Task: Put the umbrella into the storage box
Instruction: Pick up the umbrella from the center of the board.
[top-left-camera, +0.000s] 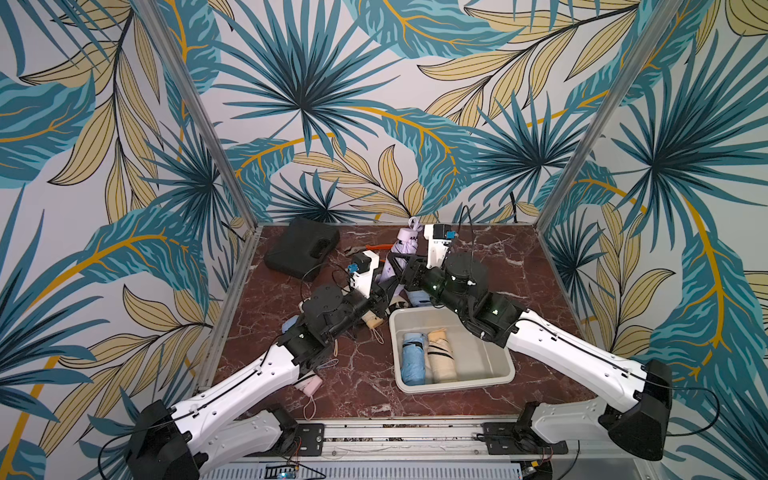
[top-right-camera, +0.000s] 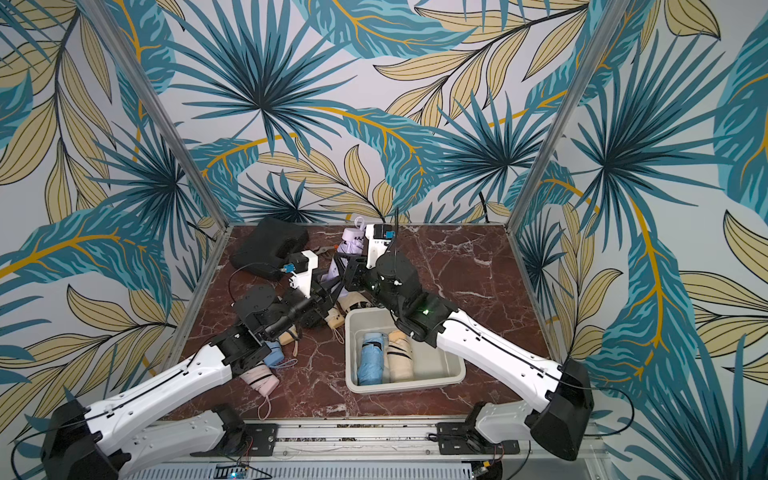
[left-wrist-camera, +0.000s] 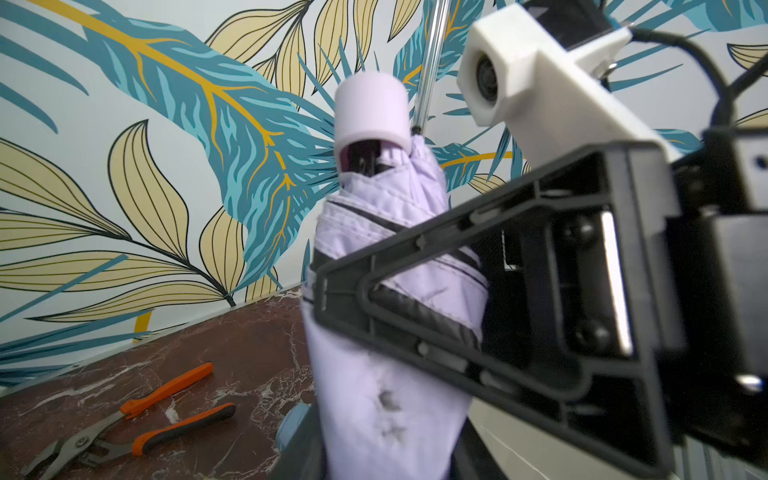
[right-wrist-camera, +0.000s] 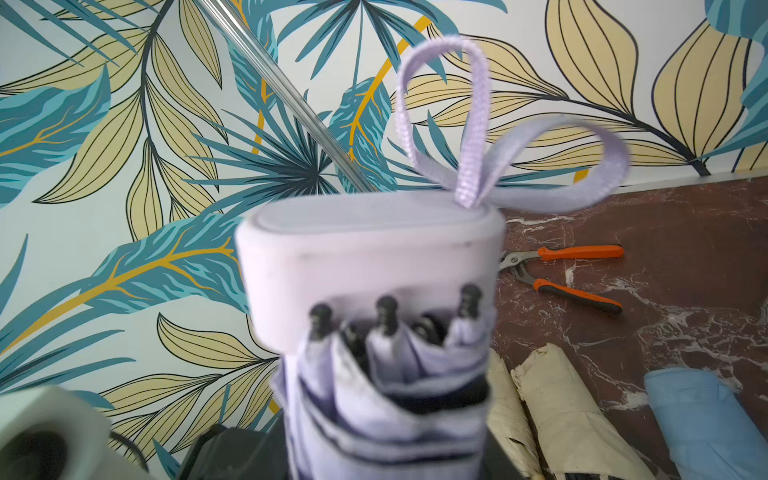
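The lilac folded fabric umbrella (top-left-camera: 406, 240) stood nearly upright over the red-brown marble tabletop (top-left-camera: 361, 390). It was just above centre in both top views, and not yet in the white rectangular plastic storage box (top-left-camera: 457, 383) at lower right of centre. In the left wrist view a black finger of the right jaws lay pressed across the lilac cloth (left-wrist-camera: 374, 199) — they looked clenched on the umbrella's middle. Whether the left jaws gripped it or stood loose could not be told.

The step seemed to be a pass from one arm to the other. Done well, the right jaws would bite on the bundled ribs rather than on slack cloth before the left jaws let go. The umbrella would then be tipped flat and lowered into the free strip at the right of the box, beside the beige folded umbrella (top-left-camera: 442, 353) and the light blue folded umbrella (top-left-camera: 413, 357), with its loop kept clear of the rim.

Both wrists hid the umbrella's lower end in the top views. The left jaws showed only in part at the lower edge of their own wrist view. The pale plastic handle (right-wrist-camera: 365, 257) was blurred in the right wrist view — and the right arm covered the box's upper right corner.
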